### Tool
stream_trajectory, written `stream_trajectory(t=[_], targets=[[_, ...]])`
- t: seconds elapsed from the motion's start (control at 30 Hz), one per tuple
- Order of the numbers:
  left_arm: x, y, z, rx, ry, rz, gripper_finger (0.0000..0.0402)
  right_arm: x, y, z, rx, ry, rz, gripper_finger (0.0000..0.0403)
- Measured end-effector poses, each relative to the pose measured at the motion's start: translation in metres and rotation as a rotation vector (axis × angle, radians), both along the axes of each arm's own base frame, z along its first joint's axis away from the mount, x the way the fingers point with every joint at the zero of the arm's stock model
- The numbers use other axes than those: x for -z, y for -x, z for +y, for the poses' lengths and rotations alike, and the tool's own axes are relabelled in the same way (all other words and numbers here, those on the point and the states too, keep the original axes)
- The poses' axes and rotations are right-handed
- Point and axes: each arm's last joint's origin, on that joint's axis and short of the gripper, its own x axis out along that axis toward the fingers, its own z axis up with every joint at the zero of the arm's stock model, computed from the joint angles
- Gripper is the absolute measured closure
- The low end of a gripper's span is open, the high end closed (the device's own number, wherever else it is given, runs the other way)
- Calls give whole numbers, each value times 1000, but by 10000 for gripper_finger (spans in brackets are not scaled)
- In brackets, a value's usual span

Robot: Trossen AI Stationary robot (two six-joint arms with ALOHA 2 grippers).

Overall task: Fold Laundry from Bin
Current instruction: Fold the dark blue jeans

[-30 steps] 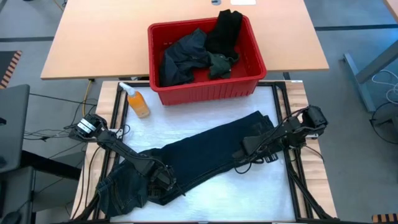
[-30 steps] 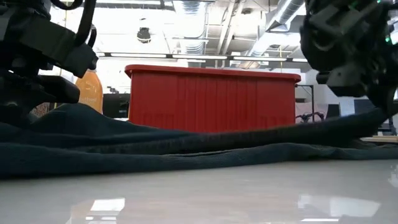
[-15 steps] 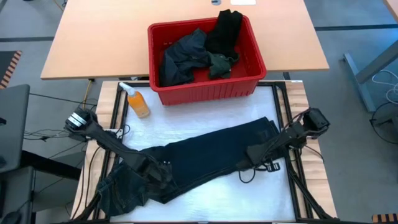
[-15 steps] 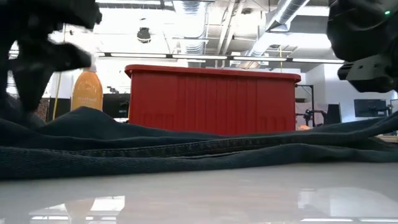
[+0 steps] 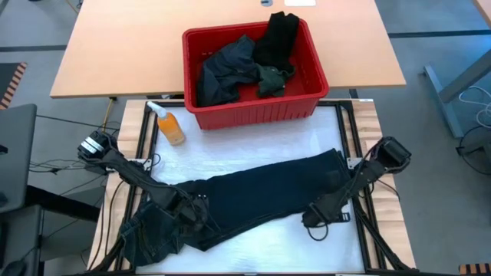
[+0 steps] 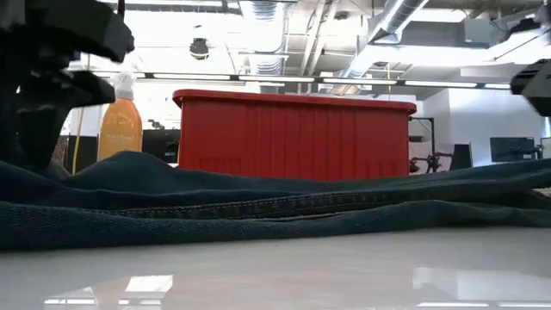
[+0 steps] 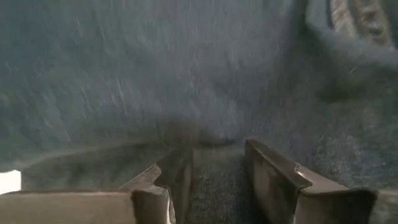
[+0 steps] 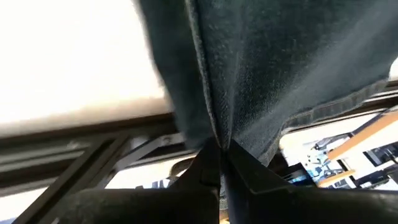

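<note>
High view: jeans (image 5: 261, 195) on white table (image 5: 253, 134); right jaws pinch them, left jaws part-open on them.

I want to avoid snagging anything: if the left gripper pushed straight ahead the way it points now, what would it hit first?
Most likely the jeans themselves. The left gripper has denim between its fingers and denim filling the view ahead; depth is hard to judge, but nothing else shows in that line.

Two dark, near-black jointed arms, left arm (image 5: 126, 175) and right arm (image 5: 367, 170), slim links with thin black cables looped alongside, a pale silvery fitting at the left base, flat blocky dark grey fingers (image 7: 273, 180) with worn edges.
</note>
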Motion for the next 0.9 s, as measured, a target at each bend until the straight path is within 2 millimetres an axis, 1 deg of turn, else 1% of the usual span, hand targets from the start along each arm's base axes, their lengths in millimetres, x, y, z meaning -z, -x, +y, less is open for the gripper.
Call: stream_trajectory(t=[0.07, 0.17, 0.27, 0.37, 0.47, 0.53, 0.63, 0.73, 0.83, 0.9], targets=[[1, 0, 0, -13, 11, 0, 267, 4, 8, 5, 14, -10, 34, 380], [1, -1, -3, -7, 47, -5, 267, 14, 23, 6, 27, 26, 92, 380], [0, -2, -7, 21, 77, -28, 267, 23, 36, 2, 15, 92, 114, 380], [1, -5, -10, 34, 114, -43, 267, 31, 41, -5, 16, 137, 120, 380], [8, -5, -17, 48, 151, -6, 267, 36, 41, -5, -11, 99, 108, 377], [15, -4, -24, 62, 176, 38, 267, 38, 39, -3, -34, 58, 93, 372], [29, -3, -33, 73, 192, 98, 267, 38, 39, -3, -45, 51, 92, 371], [38, -4, -36, 73, 181, 131, 267, 36, 37, -3, -10, 69, 79, 366], [39, -5, -35, 52, 175, 133, 267, 31, 32, -2, 62, 81, 71, 352], [37, -4, -33, 44, 176, 136, 267, 23, 29, 0, 116, 79, 92, 337]])
